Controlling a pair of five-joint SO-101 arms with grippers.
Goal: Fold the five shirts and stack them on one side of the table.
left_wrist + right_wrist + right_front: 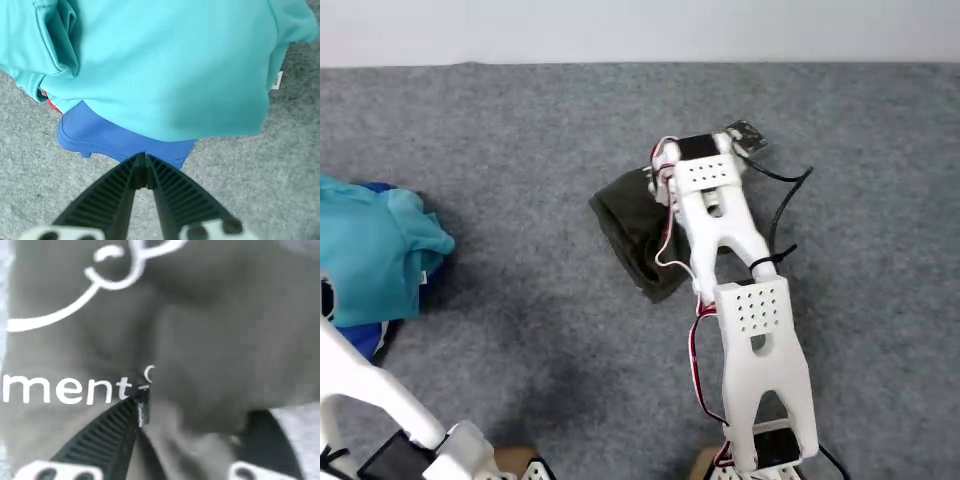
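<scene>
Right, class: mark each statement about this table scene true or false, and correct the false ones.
1. The teal shirt lies on top of a blue shirt. True.
2. The dark shirt is stacked with the teal one. False: it lies apart from it, near the middle of the grey table.
3. The left end effector is shut. True.
4. The dark shirt is plain. False: the right wrist view shows white print on it.
</scene>
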